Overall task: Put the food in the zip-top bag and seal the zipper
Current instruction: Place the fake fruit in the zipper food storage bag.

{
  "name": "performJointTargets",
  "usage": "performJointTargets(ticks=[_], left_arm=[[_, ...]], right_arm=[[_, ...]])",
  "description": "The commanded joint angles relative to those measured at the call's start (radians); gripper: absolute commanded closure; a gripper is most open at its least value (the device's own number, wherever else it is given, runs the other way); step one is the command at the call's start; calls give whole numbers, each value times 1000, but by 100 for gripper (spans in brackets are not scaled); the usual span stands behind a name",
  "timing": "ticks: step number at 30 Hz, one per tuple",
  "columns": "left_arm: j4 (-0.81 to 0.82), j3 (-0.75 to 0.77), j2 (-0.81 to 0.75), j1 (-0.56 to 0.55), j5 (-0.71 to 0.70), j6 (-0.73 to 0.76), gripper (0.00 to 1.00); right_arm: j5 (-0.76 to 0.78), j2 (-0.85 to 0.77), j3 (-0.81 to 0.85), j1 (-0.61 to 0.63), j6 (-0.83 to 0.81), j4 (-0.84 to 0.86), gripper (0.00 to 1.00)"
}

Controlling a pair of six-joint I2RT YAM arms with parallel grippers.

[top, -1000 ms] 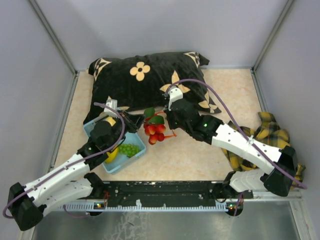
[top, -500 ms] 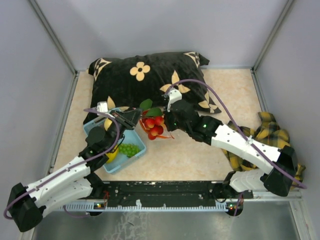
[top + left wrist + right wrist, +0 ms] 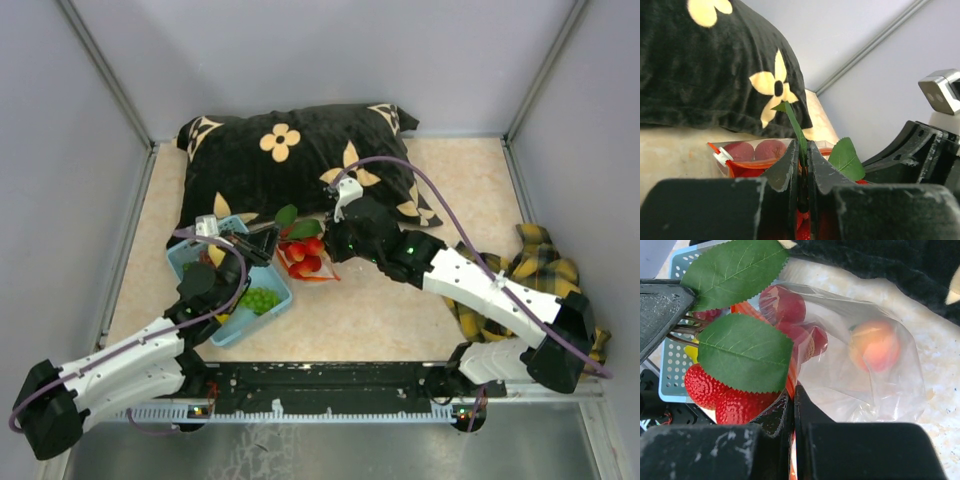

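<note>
My left gripper [image 3: 268, 244] [image 3: 801, 145] is shut on the brown stem [image 3: 796, 127] of a red strawberry bunch [image 3: 303, 256] [image 3: 715, 392] with two leaves [image 3: 745, 352]. The bunch hangs at the mouth of the clear zip-top bag [image 3: 865, 380] [image 3: 755, 150], which lies in front of the pillow. My right gripper [image 3: 331, 244] [image 3: 793, 392] is shut on the bag's red zipper [image 3: 792, 374] at the mouth edge. Inside the bag lie an orange-pink peach [image 3: 875, 346] and dark red round fruits [image 3: 790, 305]. Green grapes [image 3: 260, 299] sit in the blue basket.
A light blue basket [image 3: 268, 278] stands under my left arm, left of the bag. A black pillow with cream flowers [image 3: 290, 160] fills the back. A yellow plaid cloth [image 3: 540, 265] lies at the right, under my right arm. Grey walls enclose the table.
My left gripper has held the strawberry bunch nearly in place, and its wrist has turned a little over the basket. The right gripper has held its place on the zipper.
</note>
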Motion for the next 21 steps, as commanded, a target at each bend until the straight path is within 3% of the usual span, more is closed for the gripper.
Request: performJointTargets(ticks=[1, 10, 16, 21], left_arm=[[93, 18, 2, -22, -60, 99, 100], [72, -12, 8, -124, -136, 205, 100], [123, -4, -3, -212, -333, 399, 100], [172, 12, 40, -244, -418, 537, 100]], right_arm=[[-48, -22, -8, -5, 24, 68, 100], [-83, -38, -18, -38, 37, 91, 100], [-115, -38, -21, -41, 41, 90, 100], [-124, -48, -25, -46, 42, 84, 100]])
